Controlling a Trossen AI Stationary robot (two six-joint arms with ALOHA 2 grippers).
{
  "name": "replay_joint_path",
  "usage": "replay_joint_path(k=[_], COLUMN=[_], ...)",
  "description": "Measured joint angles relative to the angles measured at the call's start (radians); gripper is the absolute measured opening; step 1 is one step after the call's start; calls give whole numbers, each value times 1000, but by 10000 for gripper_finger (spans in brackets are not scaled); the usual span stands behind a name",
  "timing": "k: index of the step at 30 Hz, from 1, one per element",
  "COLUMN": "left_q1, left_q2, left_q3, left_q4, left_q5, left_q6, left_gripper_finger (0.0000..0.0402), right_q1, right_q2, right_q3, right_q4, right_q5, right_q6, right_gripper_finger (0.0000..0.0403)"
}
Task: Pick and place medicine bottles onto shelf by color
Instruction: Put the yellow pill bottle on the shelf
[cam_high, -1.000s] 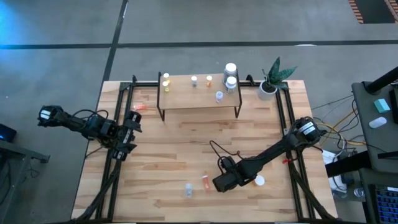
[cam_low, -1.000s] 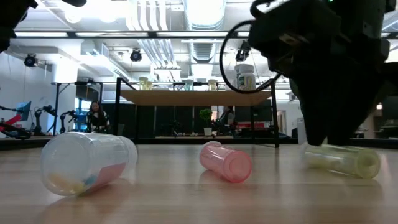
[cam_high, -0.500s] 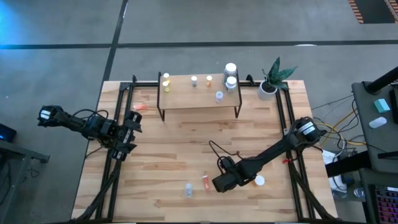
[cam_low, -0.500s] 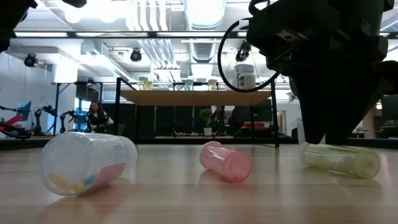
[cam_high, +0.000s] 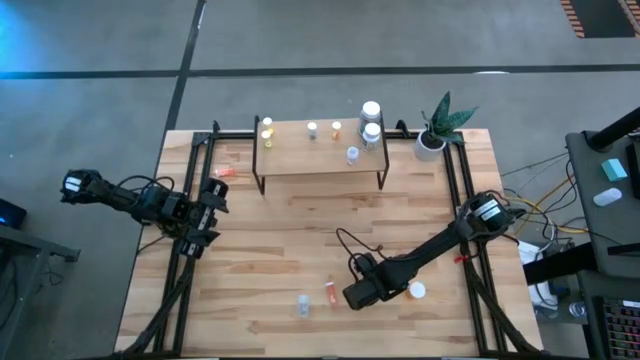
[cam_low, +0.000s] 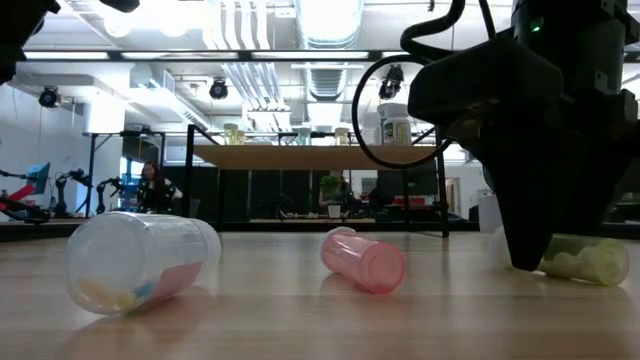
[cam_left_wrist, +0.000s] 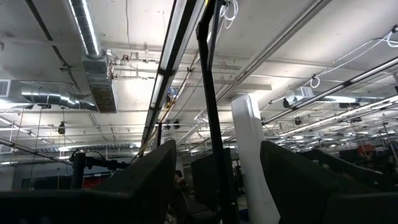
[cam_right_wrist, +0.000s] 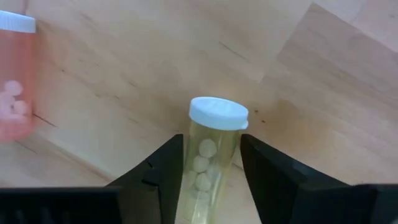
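- Down low, right gripper (cam_right_wrist: 208, 180) is straddling a lying yellow bottle (cam_right_wrist: 208, 146), fingers part-open, flanking it, not visibly clamping.
- Orange bottle (cam_high: 330, 291) is lying at its 9 o'clock.
- Left gripper (cam_high: 212, 213) is waiting open.

A grey concrete floor (cam_high: 330, 40) surrounds the table. Beyond it, ceiling ducts (cam_left_wrist: 99, 74) and strip lights (cam_low: 330, 20) run overhead, with what may be a seated person (cam_low: 153, 186) far back.
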Motion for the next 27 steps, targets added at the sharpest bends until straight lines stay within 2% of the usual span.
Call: replay_joint_path(k=[7, 13, 24, 27], left_q1=[0, 0, 0, 0], left_q2=[0, 0, 0, 0], left_q3=[0, 0, -5, -5], left_q4=[0, 0, 0, 0], left_q5=[0, 0, 0, 0], left_q6=[0, 0, -1, -2], left_gripper_finger=[217, 217, 217, 217], right_q1=[0, 1, 5, 5], right_q2=[0, -1, -34, -52], right_q3=[0, 4, 75, 82], right_q4=[3, 6, 25, 37], right_q5=[0, 34, 249, 338], right_q6=[-18, -33, -150, -194], right_gripper_finger=[97, 94, 98, 98])
